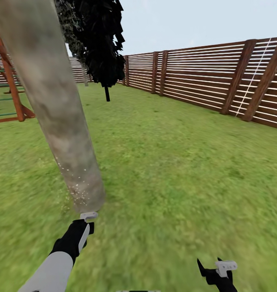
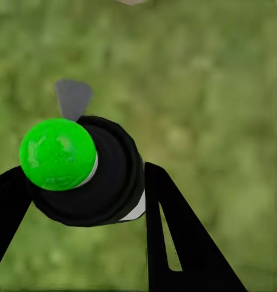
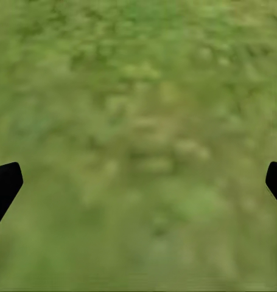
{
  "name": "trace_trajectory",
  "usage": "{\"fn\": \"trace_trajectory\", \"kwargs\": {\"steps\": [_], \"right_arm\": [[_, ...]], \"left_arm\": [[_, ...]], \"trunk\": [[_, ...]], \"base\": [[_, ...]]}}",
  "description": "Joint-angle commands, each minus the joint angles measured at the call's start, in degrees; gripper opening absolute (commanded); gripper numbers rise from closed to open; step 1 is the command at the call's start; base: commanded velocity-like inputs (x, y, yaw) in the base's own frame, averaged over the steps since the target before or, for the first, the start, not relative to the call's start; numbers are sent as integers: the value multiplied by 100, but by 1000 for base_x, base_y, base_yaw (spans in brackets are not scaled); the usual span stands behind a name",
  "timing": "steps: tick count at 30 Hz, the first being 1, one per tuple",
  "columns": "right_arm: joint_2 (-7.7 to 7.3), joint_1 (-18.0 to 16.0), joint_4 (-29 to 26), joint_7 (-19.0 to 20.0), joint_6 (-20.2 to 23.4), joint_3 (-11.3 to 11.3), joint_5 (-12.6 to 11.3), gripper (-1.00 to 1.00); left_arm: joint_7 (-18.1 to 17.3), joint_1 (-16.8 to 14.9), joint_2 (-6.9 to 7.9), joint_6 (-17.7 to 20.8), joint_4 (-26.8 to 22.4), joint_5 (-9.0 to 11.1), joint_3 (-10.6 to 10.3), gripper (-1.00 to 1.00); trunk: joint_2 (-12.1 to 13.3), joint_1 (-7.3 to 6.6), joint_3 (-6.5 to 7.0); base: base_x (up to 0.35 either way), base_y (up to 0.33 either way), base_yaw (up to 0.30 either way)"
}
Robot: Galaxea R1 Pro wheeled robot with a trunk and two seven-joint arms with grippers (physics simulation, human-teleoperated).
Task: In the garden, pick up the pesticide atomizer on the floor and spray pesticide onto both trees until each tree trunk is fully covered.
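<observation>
The pesticide atomizer [image 2: 83,176], a black body with a bright green round cap [image 2: 57,153], sits between the black fingers of my left gripper [image 2: 89,207], which is shut on it. In the head view the left gripper [image 1: 83,227] is held low, right at the base of a thick pale mottled tree trunk [image 1: 53,105]. White specks dot the trunk's lowest part [image 1: 77,190]. My right gripper [image 1: 217,273] hangs open over the grass floor [image 1: 175,170]. In the right wrist view its fingertips [image 3: 4,185] stand far apart with nothing between them.
A brown slatted fence [image 1: 203,81] runs along the right and back. A thin dark-trunked, black-leaved tree [image 1: 102,44] stands ahead, with a smaller pale trunk [image 1: 85,76] behind it. A red wooden play frame [image 1: 10,89] is at the left. Lawn stretches to the right.
</observation>
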Motion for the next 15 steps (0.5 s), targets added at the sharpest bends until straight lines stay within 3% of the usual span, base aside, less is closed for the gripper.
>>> {"fn": "trace_trajectory", "kwargs": {"steps": [1, 15], "right_arm": [[0, 1, 0, -1, -3, 0, 0, 100], [0, -1, 0, 4, 1, 0, 0, 100]], "left_arm": [[1, 0, -2, -1, 0, -3, 0, -100], [0, 0, -10, -8, -1, -3, 8, -100]], "trunk": [[0, 0, 0], [0, 0, 0]], "base": [[91, -270, 273], [36, -273, 260]]}}
